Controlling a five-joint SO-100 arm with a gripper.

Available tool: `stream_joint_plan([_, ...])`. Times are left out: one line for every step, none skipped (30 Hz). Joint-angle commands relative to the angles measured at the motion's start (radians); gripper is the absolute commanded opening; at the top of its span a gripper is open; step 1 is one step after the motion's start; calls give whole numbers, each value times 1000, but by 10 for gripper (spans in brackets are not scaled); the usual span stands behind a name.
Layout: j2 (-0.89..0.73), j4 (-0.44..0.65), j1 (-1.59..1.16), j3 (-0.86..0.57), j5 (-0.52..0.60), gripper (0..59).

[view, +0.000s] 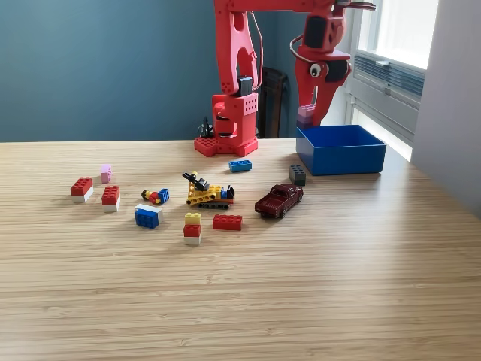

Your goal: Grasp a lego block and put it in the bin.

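Observation:
My red arm reaches down from its base (227, 128) at the back of the table. Its gripper (310, 114) hangs just over the back left corner of the blue bin (349, 162). A small purple lego block (305, 113) sits between the fingers, and the gripper looks shut on it. The block hangs at the height of the bin's rim, partly hidden by the moving finger. The inside of the bin is hidden by its front wall.
Loose pieces lie on the wooden table: a blue block (240, 165), a dark grey block (297, 174), a red block (227, 222), a yellow-red-white stack (193, 228), a blue-white block (147, 216) and several more at the exterior view's left. A yellow bulldozer (208, 193) and a dark red toy car (279, 200) sit mid-table.

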Motion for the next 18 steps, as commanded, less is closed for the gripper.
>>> stream_joint_plan([20, 18, -196, -91, 18, 1])
stream_joint_plan([18, 18, -222, -98, 26, 1])
stream_joint_plan([15, 17, -247, -107, 31, 1])
stream_joint_plan([14, 15, -267, -118, 32, 1])
stream_joint_plan([14, 15, -282, -132, 32, 1])
stream_joint_plan([14, 15, -291, -149, 32, 1])
stream_joint_plan([14, 15, -296, -172, 31, 1])
stream_joint_plan([11, 17, -296, -199, 28, 1])
stream_joint_plan([9, 17, -296, -227, 26, 1])
stream_joint_plan([8, 17, -295, -255, 21, 1])
stream_joint_plan([6, 15, -295, -282, 18, 1])
stream_joint_plan([5, 15, -295, -310, 12, 1])
stream_joint_plan([3, 15, -293, -336, 8, 1])
stream_joint_plan([-2, 15, -290, -362, 5, 1])
stream_joint_plan([-15, 15, -285, -387, 2, 1])
stream_joint_plan([-41, 17, -281, -411, 0, 1])
stream_joint_plan([-74, 20, -276, -436, -2, 1])
stream_joint_plan([-110, 25, -275, -457, -2, 1])
